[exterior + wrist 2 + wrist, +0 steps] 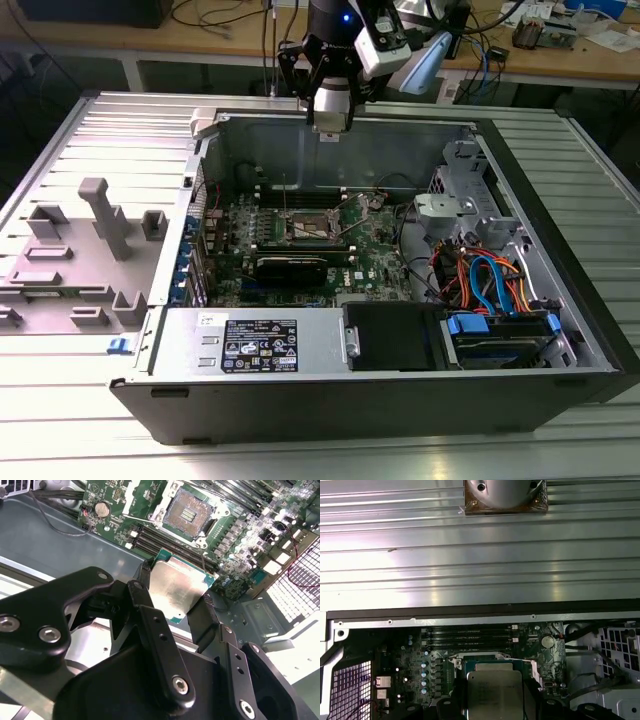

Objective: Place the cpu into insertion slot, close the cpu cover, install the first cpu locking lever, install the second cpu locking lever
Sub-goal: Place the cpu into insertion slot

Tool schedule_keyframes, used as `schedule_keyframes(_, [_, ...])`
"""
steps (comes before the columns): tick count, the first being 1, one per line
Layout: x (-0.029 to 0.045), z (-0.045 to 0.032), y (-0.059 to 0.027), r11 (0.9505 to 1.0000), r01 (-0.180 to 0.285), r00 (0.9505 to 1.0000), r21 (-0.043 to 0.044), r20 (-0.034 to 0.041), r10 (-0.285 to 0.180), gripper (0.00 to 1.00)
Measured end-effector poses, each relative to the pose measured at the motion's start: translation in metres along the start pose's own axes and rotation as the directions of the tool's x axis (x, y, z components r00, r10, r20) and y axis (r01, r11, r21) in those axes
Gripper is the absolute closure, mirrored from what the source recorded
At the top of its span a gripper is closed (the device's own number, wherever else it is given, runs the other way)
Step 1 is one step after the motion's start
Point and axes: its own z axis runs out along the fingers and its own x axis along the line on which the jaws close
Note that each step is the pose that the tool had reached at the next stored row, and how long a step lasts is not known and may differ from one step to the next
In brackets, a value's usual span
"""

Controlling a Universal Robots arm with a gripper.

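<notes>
end effector (176, 586) clamped, wrist (340, 50) pointing dwn

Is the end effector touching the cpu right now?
Touching. In the second wrist view the end effector has its fingers pressed against two opposite edges of the cpu, clamping it between them.

Below the jaws lay the open computer case (380, 405), its power supply (255, 345) and blue and orange cables (495, 275) farther off. Memory slots (470, 632) and a coin battery (102, 509) sat beyond the jaws; a grey fixture tray (60, 295) stood well apart.
</notes>
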Motion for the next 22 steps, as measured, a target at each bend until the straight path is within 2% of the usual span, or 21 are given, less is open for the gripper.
schedule_keyframes(14, [0.0, -0.0001, -0.0012, 1.0, -0.006, 1.0, 0.0004, 0.0006, 0.006, 0.46])
schedule_keyframes(22, [-0.0001, 0.0001, -0.0014, 0.999, -0.045, 0.999, -0.0005, 0.0039, 0.045, 0.46])
